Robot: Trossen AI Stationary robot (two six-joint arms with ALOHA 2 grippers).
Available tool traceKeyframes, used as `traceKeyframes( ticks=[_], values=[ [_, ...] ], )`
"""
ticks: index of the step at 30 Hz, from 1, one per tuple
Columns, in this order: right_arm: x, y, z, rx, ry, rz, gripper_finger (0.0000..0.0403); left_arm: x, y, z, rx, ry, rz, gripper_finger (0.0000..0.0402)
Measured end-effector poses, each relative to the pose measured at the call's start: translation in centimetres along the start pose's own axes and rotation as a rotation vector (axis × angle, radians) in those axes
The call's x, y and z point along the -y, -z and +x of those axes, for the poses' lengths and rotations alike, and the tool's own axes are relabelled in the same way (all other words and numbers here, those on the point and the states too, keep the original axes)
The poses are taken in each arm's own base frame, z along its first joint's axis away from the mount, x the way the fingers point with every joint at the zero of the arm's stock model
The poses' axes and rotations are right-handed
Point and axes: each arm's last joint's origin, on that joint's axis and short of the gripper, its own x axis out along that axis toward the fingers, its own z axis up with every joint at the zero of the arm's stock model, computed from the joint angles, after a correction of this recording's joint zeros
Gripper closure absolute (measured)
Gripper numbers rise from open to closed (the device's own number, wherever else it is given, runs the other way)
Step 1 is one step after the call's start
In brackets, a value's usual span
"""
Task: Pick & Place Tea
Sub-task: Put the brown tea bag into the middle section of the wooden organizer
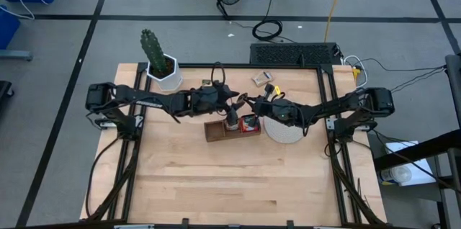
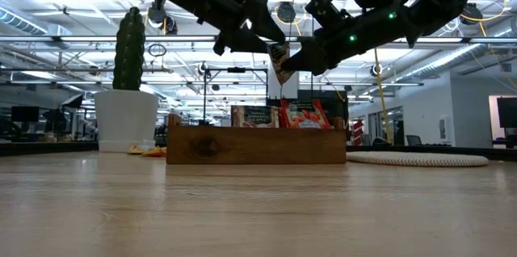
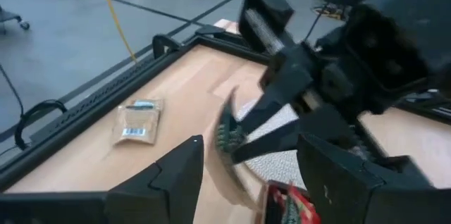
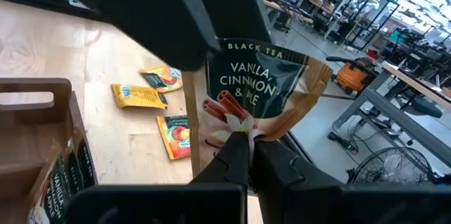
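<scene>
The tea sachet (image 4: 264, 83), dark green and tan with printed lettering, is in my right gripper (image 4: 245, 139), high above the brown wooden tray (image 2: 256, 145). In the low view the sachet (image 2: 281, 61) sits at that gripper's tip (image 2: 291, 59). My left gripper (image 3: 250, 153) is open, one finger on each side of the sachet (image 3: 225, 138); I cannot tell whether it touches it. The tray holds dark sachets (image 2: 254, 116) and red sachets (image 2: 305, 115). Loose sachets (image 4: 137, 96) lie flat on the table beyond it. My right gripper pinches the sachet between its two shut fingers, at the middle of its edge nearest the gripper (image 4: 243, 127). The fingers come from the table's right side, slanting down. The sachet is lifted clear and sticks out past the fingertips, above the tray.
A round whitish disc (image 1: 283, 131) lies right of the tray. A cactus in a white pot (image 1: 161, 69) stands at the far left. A tan sachet (image 3: 139, 120) and others (image 1: 263, 79) lie near the far edge. The near half of the table (image 1: 230, 186) is bare wood.
</scene>
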Motion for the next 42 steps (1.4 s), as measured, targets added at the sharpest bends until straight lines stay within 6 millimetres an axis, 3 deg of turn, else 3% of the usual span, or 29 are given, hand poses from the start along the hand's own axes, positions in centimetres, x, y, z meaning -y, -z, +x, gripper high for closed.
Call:
traceKeyframes(
  ticks=[8,16,20,25,28,32,35,42],
  values=[
    [0.0,-0.1,0.0,0.008,-0.002,0.003,0.0403,-0.9,0.3,0.2,-0.046,-0.034,-0.035,0.0234],
    [-0.1,0.0,0.0,0.013,-0.049,0.005,0.0402,-1.4,0.3,0.3,-0.061,0.020,-0.011,0.0386],
    [-0.2,0.1,0.0,0.002,-0.065,-0.003,0.0388,-1.0,-0.1,-0.7,-0.088,0.042,0.090,0.0396],
    [0.0,0.7,-0.5,-0.041,-0.061,-0.032,0.0366,-0.6,-0.4,-3.7,-0.186,-0.032,0.177,0.0398],
    [0.5,-0.2,-1.1,0.002,-0.047,-0.010,0.0357,0.4,-0.4,-5.6,-0.230,-0.016,0.223,0.0398],
    [1.3,-0.8,-2.2,0.020,-0.044,-0.002,0.0354,2.4,0.4,-6.4,-0.262,0.056,0.320,0.0399],
    [2.1,-1.5,-3.3,0.060,-0.031,0.003,0.0356,3.7,1.4,-5.7,-0.281,0.111,0.343,0.0400],
    [3.3,-1.7,-5.4,0.117,-0.011,0.032,0.0356,4.3,3.6,-3.5,-0.348,0.209,0.352,0.0400]
  ],
)
